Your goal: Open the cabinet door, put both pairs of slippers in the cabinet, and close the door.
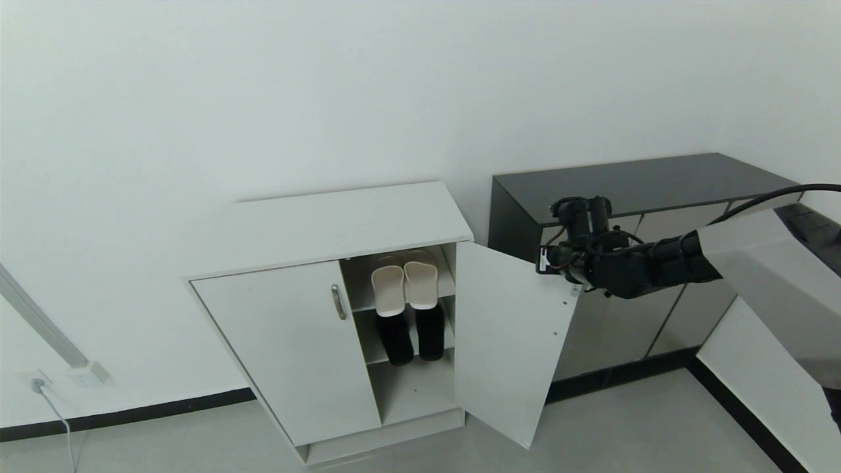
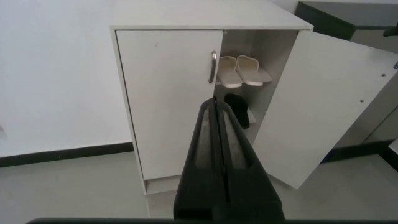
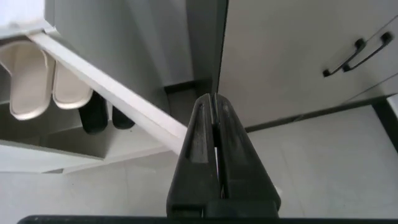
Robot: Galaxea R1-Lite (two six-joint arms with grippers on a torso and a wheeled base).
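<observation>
The white cabinet (image 1: 341,226) has its left door (image 1: 289,348) closed and its right door (image 1: 506,341) swung wide open. A white pair of slippers (image 1: 404,286) lies on the upper shelf and a black pair (image 1: 414,335) on the shelf below. My right gripper (image 1: 544,259) is shut with nothing in it, at the open door's outer top corner; its tip (image 3: 215,99) sits just behind the door's top edge (image 3: 112,93). My left gripper (image 2: 214,102) is shut and empty, held back from the cabinet front and facing the closed door's handle (image 2: 212,66).
A dark-topped grey cabinet (image 1: 631,177) stands against the wall right behind the open door, its handles (image 3: 364,50) close to my right arm. A wall socket with a cord (image 1: 36,381) is low on the left. Bare floor (image 1: 624,433) lies before both cabinets.
</observation>
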